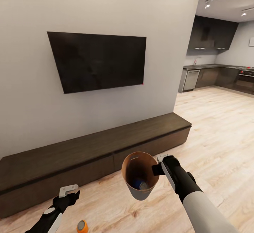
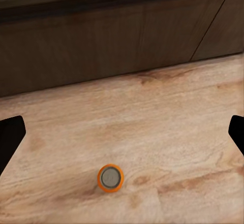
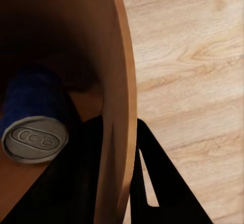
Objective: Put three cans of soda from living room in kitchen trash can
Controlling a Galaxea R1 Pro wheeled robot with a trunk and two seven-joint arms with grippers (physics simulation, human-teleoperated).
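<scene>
My right gripper (image 1: 158,164) is shut on the rim of the tash can (image 1: 139,182), a grey-white bucket with an orange-brown inside, held above the floor. A dark blue can of soda (image 1: 140,184) lies in its bottom. In the right wrist view the bucket wall (image 3: 119,56) runs between my right gripper's (image 3: 119,168) two fingers, and the blue can of soda (image 3: 33,122) lies inside. An orange can of soda (image 1: 82,227) stands on the plank floor, below my open left gripper (image 1: 72,193). The left wrist view looks down on the orange can of soda (image 2: 110,178), with the left gripper (image 2: 122,132) spread wide above it.
A long low dark-wood cabinet (image 1: 91,152) runs along the white wall under a black wall screen (image 1: 98,62), just ahead of both arms. To the right, plank floor (image 1: 218,127) leads to the kitchen with dark cabinets (image 1: 211,32) and a counter (image 1: 208,66).
</scene>
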